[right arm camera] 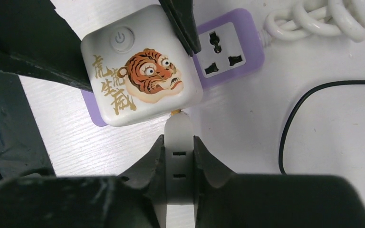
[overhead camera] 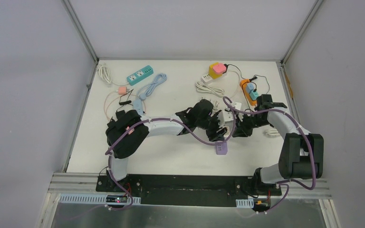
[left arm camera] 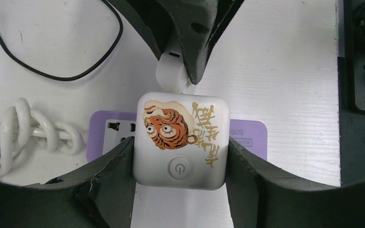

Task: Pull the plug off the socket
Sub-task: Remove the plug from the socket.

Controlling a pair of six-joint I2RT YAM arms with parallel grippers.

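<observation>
- On the white counter (overhead camera: 171, 156), two arms reach in from the 6 o'clock edge and meet a little toward 3 o'clock of its middle. The left arm (overhead camera: 157, 127) comes from 9 o'clock and the right arm (overhead camera: 285, 123) from 3 o'clock.
- Toward 12 o'clock, lie a teal power strip, well apart from the arms, and an orange power strip (overhead camera: 247, 88), right beside the right arm.
- Under the meeting point a purple power strip (left arm camera: 252, 130) lies flat on the counter. In the left wrist view its knotted white cord (left arm camera: 24, 128) is at 9 o'clock.
- A black cable (left arm camera: 62, 78) loops on the counter at 10 o'clock of the strip, apart from it.
- The cube socket (left arm camera: 180, 137), white with a tiger picture (left arm camera: 166, 126), covers the middle of the purple strip. I cannot tell whether it rests on the strip or hangs just above it.
- The left fingers (left arm camera: 109, 175) are clamped on the cube's sides at 9 and 3 o'clock.
- The white plug (right arm camera: 179, 137) meets the cube's 12 o'clock side in the left wrist view, and the right fingers (right arm camera: 147, 166) are pinched tight on its body.
- A sliver of brass shows between plug and cube, so I cannot tell how deep the prongs sit.
- A round power button (left arm camera: 179, 168) sits at 6 o'clock on the cube's face.
</observation>
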